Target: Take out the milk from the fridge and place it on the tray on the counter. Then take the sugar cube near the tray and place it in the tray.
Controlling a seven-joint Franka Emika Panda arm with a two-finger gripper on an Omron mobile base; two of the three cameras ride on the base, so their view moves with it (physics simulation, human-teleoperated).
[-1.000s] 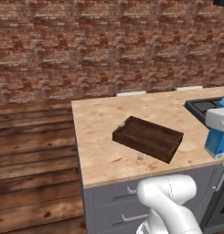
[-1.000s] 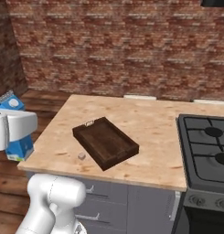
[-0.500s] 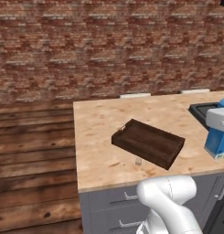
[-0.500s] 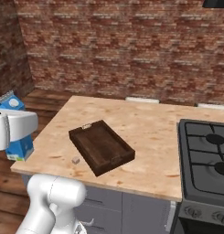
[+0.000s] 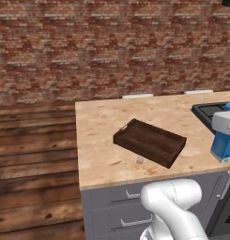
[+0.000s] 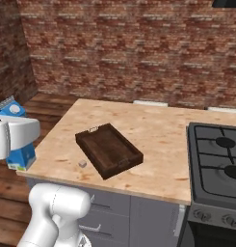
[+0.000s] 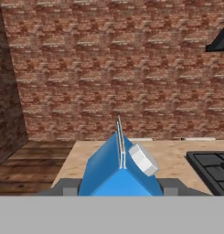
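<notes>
Item: milk, blue carton, clamped in our claw, apparently upright. Tray lies ahead of the claw on the counter; sugar cube just beside the tray's near edge. We should carry level and lower the carton squarely inside the rim. Since the earlier frame our base has driven; counter appears shifted.

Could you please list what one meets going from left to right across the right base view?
Milk → sugar cube → tray → stove.
</notes>
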